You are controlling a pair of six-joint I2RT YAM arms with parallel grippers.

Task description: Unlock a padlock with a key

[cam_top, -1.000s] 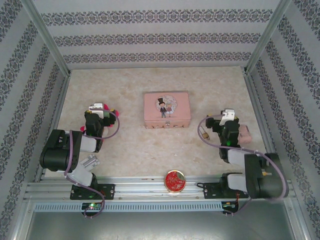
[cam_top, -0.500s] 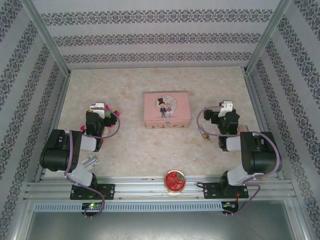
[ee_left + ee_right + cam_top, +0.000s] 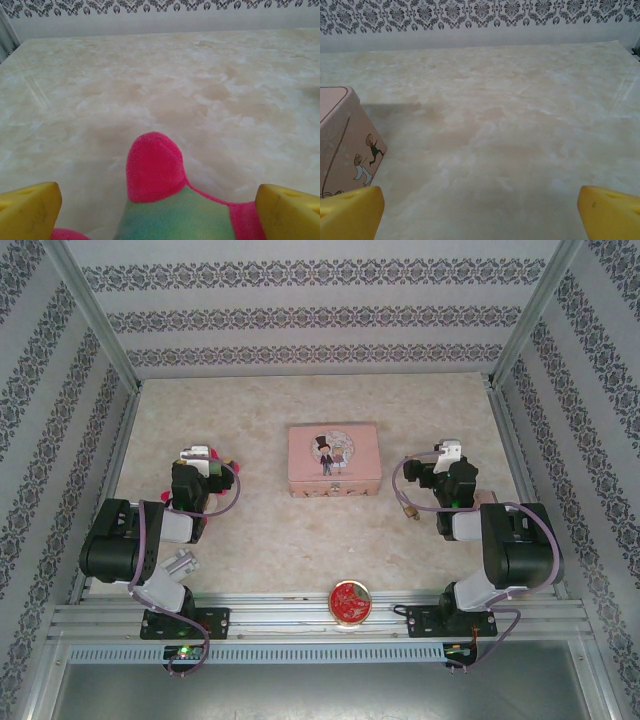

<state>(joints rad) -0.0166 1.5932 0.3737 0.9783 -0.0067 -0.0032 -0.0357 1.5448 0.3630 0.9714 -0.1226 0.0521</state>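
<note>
The tiny brass padlock (image 3: 408,508) lies on the marble table, just left of and slightly nearer than my right gripper (image 3: 446,464). In the right wrist view that gripper (image 3: 480,215) is open, its yellow fingertips (image 3: 350,212) wide apart over bare table. My left gripper (image 3: 197,464) sits at the left side of the table. It is also open (image 3: 159,220), with a pink and green plush toy (image 3: 155,170) lying loose between its yellow fingertips (image 3: 27,210). The key is out of view.
A pink picture box (image 3: 334,458) stands mid-table between the arms, its corner (image 3: 340,135) at the left of the right wrist view. A round red tin (image 3: 350,601) sits at the near edge. Patterned walls enclose the table.
The right arm has folded back, its elbow swinging up and in, and its gripper has shifted slightly away from me. The left arm and the padlock have not moved.
</note>
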